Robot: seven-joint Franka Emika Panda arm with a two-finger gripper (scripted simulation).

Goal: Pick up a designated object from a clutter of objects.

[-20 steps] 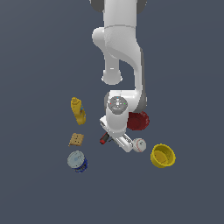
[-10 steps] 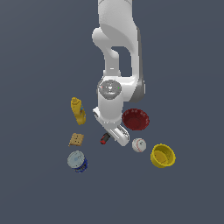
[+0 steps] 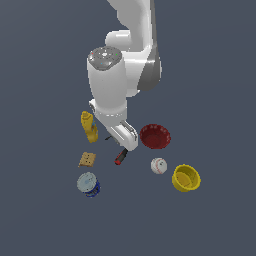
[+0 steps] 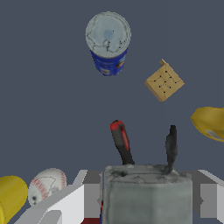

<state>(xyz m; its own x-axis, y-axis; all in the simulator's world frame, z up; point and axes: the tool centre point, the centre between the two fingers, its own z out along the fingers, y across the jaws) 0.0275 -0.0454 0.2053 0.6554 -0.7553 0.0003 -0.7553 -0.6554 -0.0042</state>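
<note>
Grey floor w/ clutter; fingers (image 4: 146,146) spread apart, grey-topped can held, beside red-handled screwdriver (image 4: 121,141).

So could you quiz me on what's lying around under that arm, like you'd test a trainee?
1. True or false: the baseball sits inside the red bowl.
2. In the exterior view, which item lies nearest the blue-white can: A) yellow cup, B) cracker square, C) red bowl?
3. What colour is the handle of the screwdriver?

Key: 1. False, it rests apart on the floor, between the bowl and the cup. 2. B. 3. Red.
</note>
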